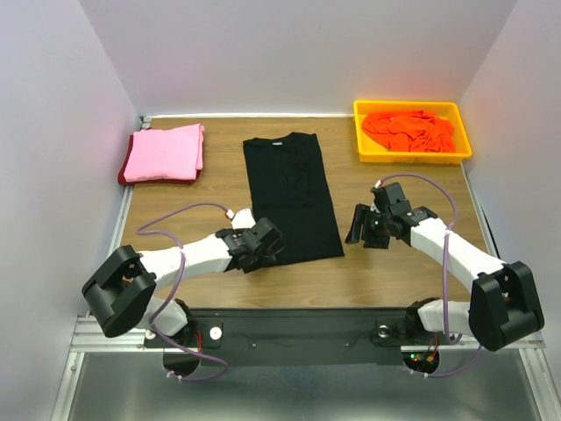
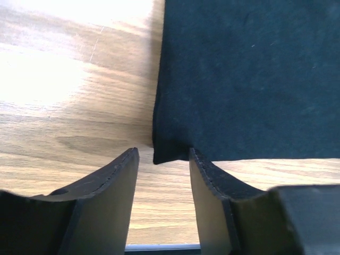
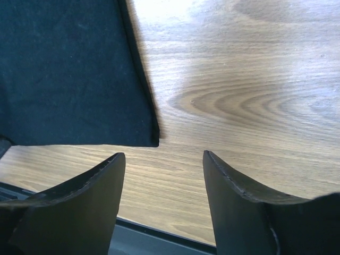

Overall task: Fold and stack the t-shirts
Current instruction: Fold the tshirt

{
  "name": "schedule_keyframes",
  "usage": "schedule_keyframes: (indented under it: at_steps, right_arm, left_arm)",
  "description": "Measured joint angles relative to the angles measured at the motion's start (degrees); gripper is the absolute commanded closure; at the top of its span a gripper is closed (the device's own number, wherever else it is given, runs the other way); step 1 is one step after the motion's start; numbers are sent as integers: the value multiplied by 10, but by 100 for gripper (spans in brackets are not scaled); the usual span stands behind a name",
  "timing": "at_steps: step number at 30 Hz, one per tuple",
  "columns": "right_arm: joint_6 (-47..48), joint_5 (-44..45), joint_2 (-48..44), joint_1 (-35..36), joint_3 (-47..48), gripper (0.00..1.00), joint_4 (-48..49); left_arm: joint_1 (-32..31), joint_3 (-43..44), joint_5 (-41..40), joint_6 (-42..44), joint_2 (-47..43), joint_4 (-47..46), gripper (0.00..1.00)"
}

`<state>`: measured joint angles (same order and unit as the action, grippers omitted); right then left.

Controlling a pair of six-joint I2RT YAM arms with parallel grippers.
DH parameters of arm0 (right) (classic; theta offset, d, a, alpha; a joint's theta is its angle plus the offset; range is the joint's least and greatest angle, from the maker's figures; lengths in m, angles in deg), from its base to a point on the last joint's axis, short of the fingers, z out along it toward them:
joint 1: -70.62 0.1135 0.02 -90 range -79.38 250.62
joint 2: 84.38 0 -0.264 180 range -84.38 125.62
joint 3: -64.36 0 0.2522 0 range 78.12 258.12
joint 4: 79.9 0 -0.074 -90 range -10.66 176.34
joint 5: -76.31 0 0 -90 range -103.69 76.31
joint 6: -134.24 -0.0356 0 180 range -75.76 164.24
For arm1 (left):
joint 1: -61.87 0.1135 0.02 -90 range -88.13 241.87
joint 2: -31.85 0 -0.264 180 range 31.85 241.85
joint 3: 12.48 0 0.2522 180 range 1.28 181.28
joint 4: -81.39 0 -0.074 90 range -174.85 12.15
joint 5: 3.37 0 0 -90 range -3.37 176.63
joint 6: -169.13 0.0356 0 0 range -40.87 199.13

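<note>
The black t-shirt [image 1: 289, 197] lies flat in the middle of the wooden table [image 1: 394, 272], folded lengthwise into a long narrow rectangle with its collar towards the far edge and its hem towards the near edge. The left gripper [image 2: 163, 153] sits low at the shirt's near left corner. Its wrist camera shows the two fingers [image 2: 114, 180] apart with that corner of the cloth lying in the gap between their tips. The right-hand finger just overlaps the hem, and nothing is pinched. The right gripper [image 3: 163, 155] is near the shirt's near right corner, a little out to the right of it over bare wood. Its fingers [image 3: 234, 186] also stand apart, and the corner of the cloth lies just beyond the gap, with no contact visible. In the far left corner of the table a folded pink t-shirt [image 1: 165, 151] rests on a dark red t-shirt [image 1: 123, 174], of which only the edge shows beneath it. In the far right corner a yellow plastic tray [image 1: 412, 158] holds crumpled bright orange t-shirts [image 1: 410, 130]. Both lie well apart from the black shirt.
</note>
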<state>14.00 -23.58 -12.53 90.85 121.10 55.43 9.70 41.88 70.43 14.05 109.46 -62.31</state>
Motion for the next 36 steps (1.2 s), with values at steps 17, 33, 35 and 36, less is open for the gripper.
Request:
schedule_keyframes:
  at_steps: [17,33,35,36]
  right_arm:
    - [-24,-31,33,0,-18,55,9]
    - [-60,-273,-2,0,-122,61,295]
    - [-71,-311,21,0,-137,62,359]
    - [-77,-328,34,0,-147,64,393]
  left_arm:
    - [0,0,1,10,43,-32,59]
    - [-2,-127,4,52,-222,-182,59]
    - [-2,-162,25,72,-221,-248,63]
    - [-2,-171,32,78,-214,-267,64]
